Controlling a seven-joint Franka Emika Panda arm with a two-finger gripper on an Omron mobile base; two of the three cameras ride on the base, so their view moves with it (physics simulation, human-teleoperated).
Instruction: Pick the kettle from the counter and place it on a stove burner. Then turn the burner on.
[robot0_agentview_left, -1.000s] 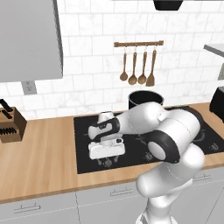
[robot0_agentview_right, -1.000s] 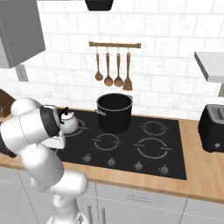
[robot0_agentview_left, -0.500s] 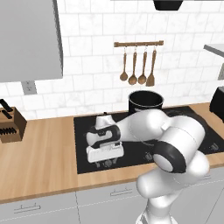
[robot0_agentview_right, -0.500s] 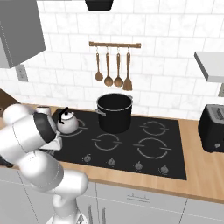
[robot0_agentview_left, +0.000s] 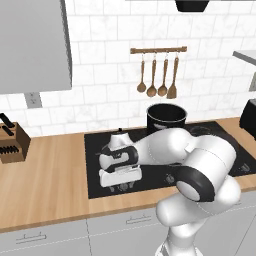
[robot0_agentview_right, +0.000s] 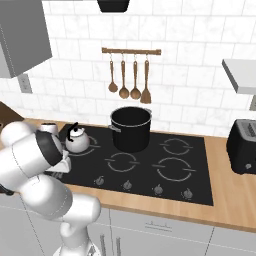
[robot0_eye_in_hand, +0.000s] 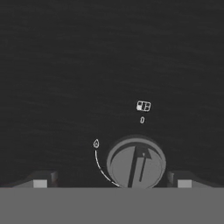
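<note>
The hand view looks straight down at a round grey knob (robot0_eye_in_hand: 136, 162) on the black cooktop (robot0_eye_in_hand: 87, 65), with the claw (robot0_eye_in_hand: 111, 181) spread wide, one dark tip on each side of the knob and nothing held. In the left base view the claw (robot0_agentview_left: 119, 175) has come lower and nearer to the front edge of the cooktop (robot0_agentview_left: 95, 170) than it was a moment ago, so it now hangs right over the row of knobs. This looks like the start of the second job, turning the burner on. The kettle (robot0_agentview_right: 77, 140) already sits on the far left stove burner (robot0_agentview_right: 92, 146), left of the tall black pot (robot0_agentview_right: 131, 129) and off the desk (robot0_agentview_left: 45, 185). The kettle is free, well behind the claw, farther from the robot. Next the claw likely needs to drop down, pinch the knob and twist it.
</note>
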